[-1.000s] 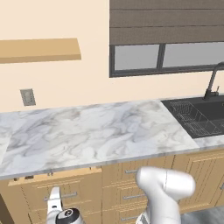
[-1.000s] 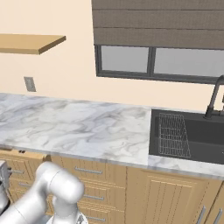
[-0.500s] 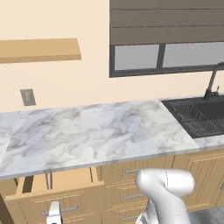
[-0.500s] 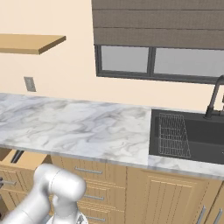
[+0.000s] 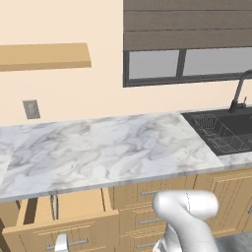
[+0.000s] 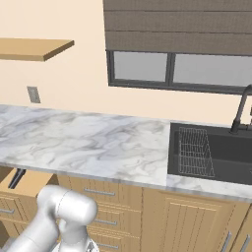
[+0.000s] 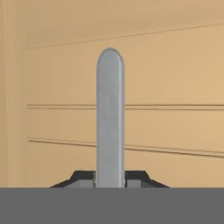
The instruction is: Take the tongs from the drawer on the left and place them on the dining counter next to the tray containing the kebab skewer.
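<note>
— Where's the arm in the left base view?

— I see the arm bent at the near right, its white elbow just below the edge of the marble counter, with the forearm dropping out of the bottom of the picture. On the left the drawer stands open under that counter. The tongs lie inside it, slim and grey, pointing near to far along its left part.

— And from the right base view?

— I get the elbow at the near left. The open drawer is beyond it on the left, and the tongs show as a dark narrow strip in it. On the right, the black sink holds a wire rack.

— The hand view?

— My pincer is clenched on the drawer's bar handle. The silver bar runs up the middle between the two dark fingertips, against light wood fronts.
</note>
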